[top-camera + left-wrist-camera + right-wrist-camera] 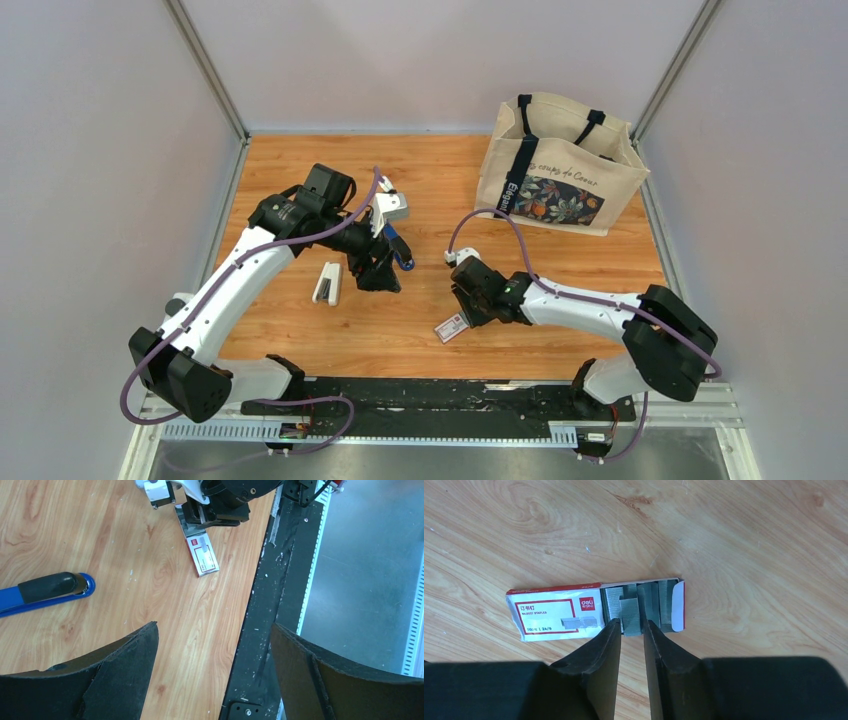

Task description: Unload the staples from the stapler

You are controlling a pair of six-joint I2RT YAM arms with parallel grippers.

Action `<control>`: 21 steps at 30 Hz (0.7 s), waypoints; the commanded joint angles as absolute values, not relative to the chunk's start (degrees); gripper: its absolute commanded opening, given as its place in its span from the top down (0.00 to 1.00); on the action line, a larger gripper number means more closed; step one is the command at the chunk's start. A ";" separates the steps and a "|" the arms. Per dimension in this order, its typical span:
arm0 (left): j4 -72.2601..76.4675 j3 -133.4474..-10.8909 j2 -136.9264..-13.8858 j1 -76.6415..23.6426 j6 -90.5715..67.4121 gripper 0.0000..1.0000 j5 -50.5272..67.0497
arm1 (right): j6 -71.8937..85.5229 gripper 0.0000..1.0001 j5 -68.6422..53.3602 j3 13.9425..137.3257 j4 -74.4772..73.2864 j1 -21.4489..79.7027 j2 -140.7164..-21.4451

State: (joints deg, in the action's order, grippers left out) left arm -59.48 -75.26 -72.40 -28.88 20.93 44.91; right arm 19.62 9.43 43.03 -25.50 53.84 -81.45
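1. My right end effector (631,627) is narrowed to about the width of a short staple strip (629,611). It looks to be pinching the strip's near end, with the rest lying tilted over the open end of the staple box (555,615).
2. My left end effector (215,630) is spread wide and holds nothing. It hovers over the desk (749,540) near its middle.
3. The stapler (47,589) lies on the desk off to one side of the left fingers, apart from them. Only its blue and black end shows, so I cannot tell whether the magazine is open or has staples left in it.
4. Risk: the strip sits askew on the packed rows. If I let go here it could slide off the flap onto the desk or break into loose pieces. Pressing down could push the light box away.
5. Risk: a white stapler (328,283) lies close to the left arm. A careless reach could pick the wrong one or knock the blue one.
6. The box is marked "deli", with Chinese characters, "STAPLES" and "24/6". The smaller print is too fine to trust.
7. The tote bag (560,170) at the far right carries script ending in "de Coeur". I cannot read the lettering on its strap with any certainty.
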 commanded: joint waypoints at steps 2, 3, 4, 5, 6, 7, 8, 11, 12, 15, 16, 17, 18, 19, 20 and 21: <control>-60.29 -75.32 -70.66 -28.65 22.76 0.10 46.41 | 19.42 0.70 11.42 44.39 -26.63 54.23 -80.60; -60.29 -75.24 -70.66 -28.65 22.76 0.10 46.32 | 19.42 0.70 11.69 44.38 -26.89 54.23 -80.33; -60.29 -75.23 -70.66 -28.65 22.76 0.10 46.32 | 19.42 0.70 11.78 44.47 -26.89 54.23 -80.25; -60.29 -75.23 -70.66 -28.65 22.76 0.10 46.32 | 19.51 0.70 11.95 44.39 -26.98 54.23 -80.16; -60.29 -75.23 -70.66 -28.65 22.76 0.10 46.32 | 19.51 0.70 12.04 44.47 -27.16 54.32 -79.98; -60.29 -75.32 -70.66 -28.65 22.76 0.10 46.32 | 19.60 0.70 12.13 44.56 -27.33 54.23 -79.46; -60.21 -75.24 -70.58 -28.65 22.76 0.10 46.32 | 19.51 0.70 12.13 44.65 -27.33 54.32 -79.11; -60.29 -75.41 -70.66 -28.65 22.76 0.10 46.32 | 19.51 0.70 12.04 45.17 -27.69 54.23 -77.70; -60.29 -75.41 -70.66 -28.65 22.76 0.10 46.32 | 19.51 0.71 12.22 45.26 -27.69 54.23 -77.52; -60.29 -75.32 -70.66 -28.65 22.76 0.10 46.32 | 19.25 0.72 12.30 45.44 -27.60 54.23 -77.43; -60.29 -75.41 -70.58 -28.65 22.76 0.10 46.41 | 19.25 0.73 12.30 45.53 -27.60 54.23 -77.69; -60.38 -75.32 -70.49 -28.65 22.68 0.10 46.41 | 19.25 0.74 12.30 45.53 -27.51 54.23 -78.13; -60.38 -75.41 -70.40 -28.65 22.85 0.10 46.32 | 19.25 0.74 12.22 45.53 -27.34 54.23 -78.31; -60.38 -75.41 -70.31 -28.65 22.94 0.10 46.23 | 19.25 0.74 12.13 45.35 -27.33 54.23 -78.57; -60.47 -75.41 -70.31 -28.65 22.85 0.10 46.14 | 19.16 0.75 12.13 45.26 -27.16 54.23 -79.01; -60.56 -75.41 -70.31 -28.65 23.03 0.10 46.14 | 19.25 0.75 12.04 45.18 -26.90 54.23 -79.19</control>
State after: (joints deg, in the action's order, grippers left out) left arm -60.34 -75.26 -72.38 -28.88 20.99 44.91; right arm 19.62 11.00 43.62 -27.62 53.93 -78.98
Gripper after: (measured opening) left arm 0.899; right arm 0.256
